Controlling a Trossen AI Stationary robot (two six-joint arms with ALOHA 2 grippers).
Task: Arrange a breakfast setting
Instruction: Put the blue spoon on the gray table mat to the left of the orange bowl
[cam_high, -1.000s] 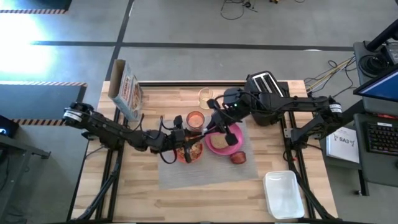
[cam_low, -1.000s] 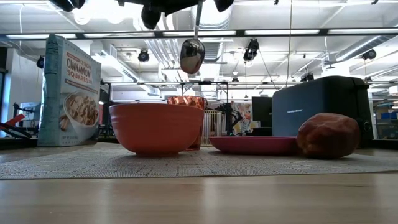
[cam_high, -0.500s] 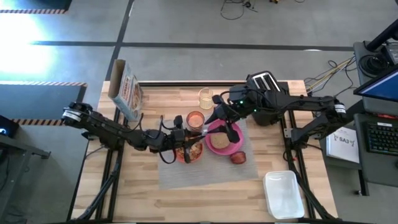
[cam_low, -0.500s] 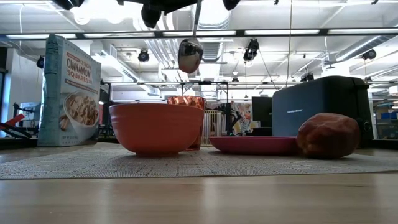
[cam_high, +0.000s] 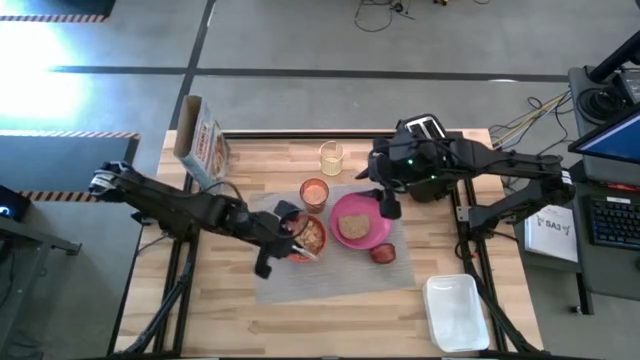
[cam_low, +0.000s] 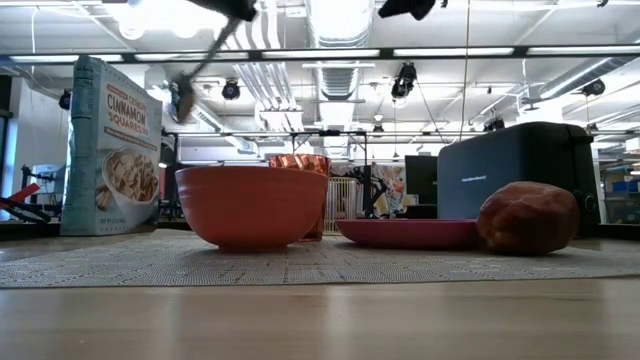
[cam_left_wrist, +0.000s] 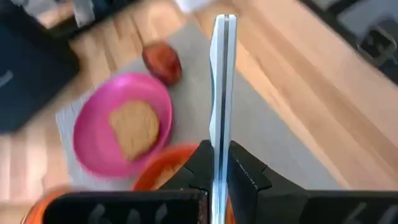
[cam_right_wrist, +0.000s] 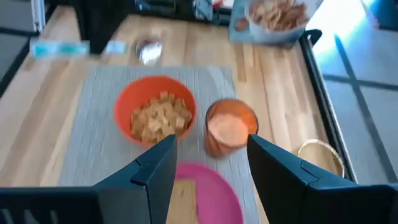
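We saw a white rectangular plastic tub (cam_high: 455, 310) nearest the front of the wooden counter (cam_high: 230, 320), off to the right. Behind it lay the grey woven rectangular placemat (cam_high: 335, 275) with a small dark-red rounded item (cam_high: 382, 253) on its right part, just beside the round pink plate (cam_high: 380, 232). A brown toast slice (cam_high: 351, 228) lay flat on that plate. The red-orange bowl (cam_high: 309, 236), filled with cereal squares, sat just left of the plate on the mat.

The left end effector (cam_high: 285, 240) hung at the bowl's left edge, clamped tight on the handle of a metal spoon (cam_left_wrist: 221, 93); in the low view the spoon's head (cam_low: 183, 100) showed tilted in the air above and left of the bowl.

Farther back, a small orange cup (cam_high: 314, 192) stood at the mat's rear edge, behind the bowl. The right end effector (cam_high: 385, 205) hovered over the plate's rear right rim, fingers (cam_right_wrist: 155, 171) spread apart and holding nothing.

Farthest back we noted a clear glass (cam_high: 331, 158), a cinnamon cereal box (cam_high: 203, 148) at left, and a black toaster (cam_high: 430, 140) at right under the right arm.
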